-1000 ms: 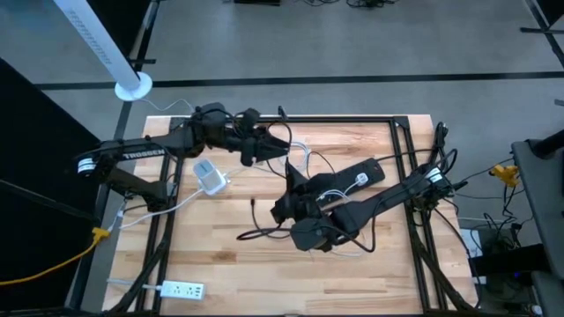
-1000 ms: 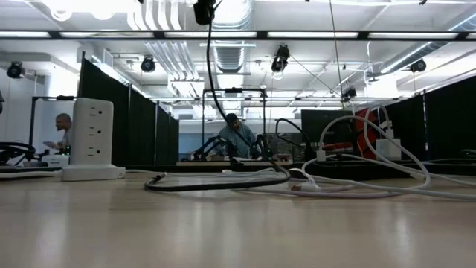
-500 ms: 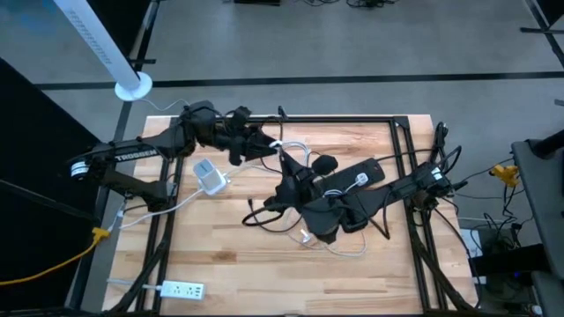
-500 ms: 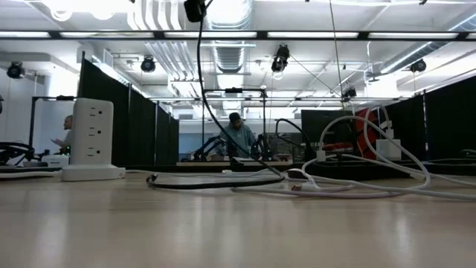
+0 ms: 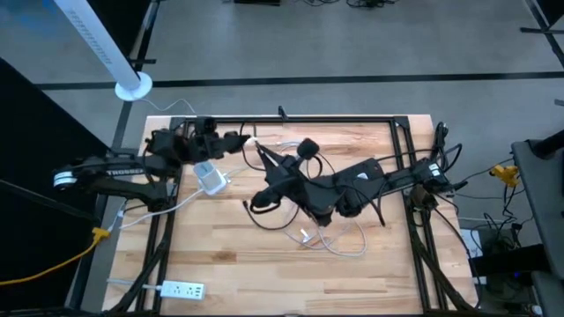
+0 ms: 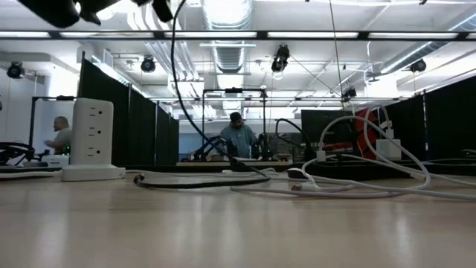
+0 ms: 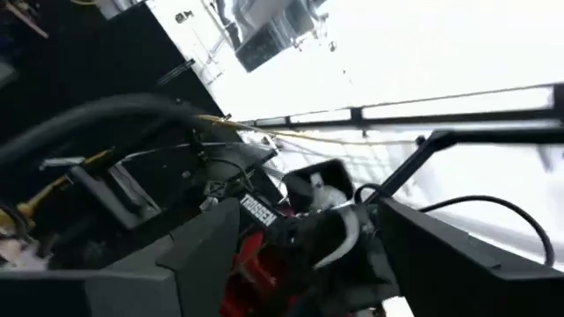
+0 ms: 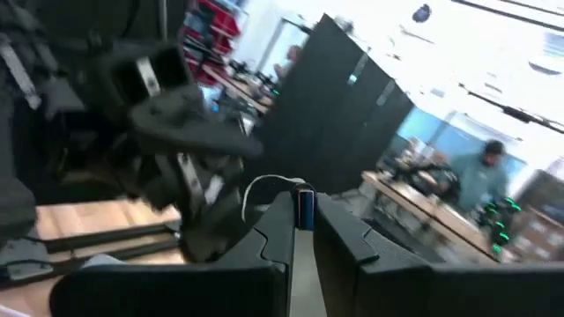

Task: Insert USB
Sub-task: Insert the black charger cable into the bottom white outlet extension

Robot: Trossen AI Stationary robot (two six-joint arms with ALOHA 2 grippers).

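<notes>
My right gripper (image 5: pixel 263 155) (image 8: pixel 303 220) is raised over the table's far left part, pointing level and shut on a USB plug (image 8: pixel 306 201) with a blue insert. The plug's black cable (image 6: pixel 175 89) hangs down to a loop on the wood (image 5: pixel 264 201). A white charging tower (image 5: pixel 210 176) (image 6: pixel 93 141) stands on its base at the left. My left gripper (image 5: pixel 242 141) (image 7: pixel 326 260) is open, tipped upward just left of the right gripper, and holds nothing. My right gripper pinches the USB plug's body (image 8: pixel 305 211) between its two fingers. The fingers lie level and along the plug, and the blue-lined end sticks out past the fingertips. The plug is lifted clear, and its black cable trails slack down to the table (image 6: pixel 193 181).
White cables (image 5: pixel 330 239) (image 6: pixel 357 175) lie coiled on the wood near the middle. A white power strip (image 5: pixel 181 289) lies at the near left corner. A black metal frame (image 5: pixel 401 123) borders the table. A person (image 6: pixel 238 138) sits far behind it.
My right gripper has risen and gone toward the table's far left with the plug, rolling as it went. The black cable's loop has slid left along the table after it. My left gripper has drawn back toward the left edge and tipped upward.
</notes>
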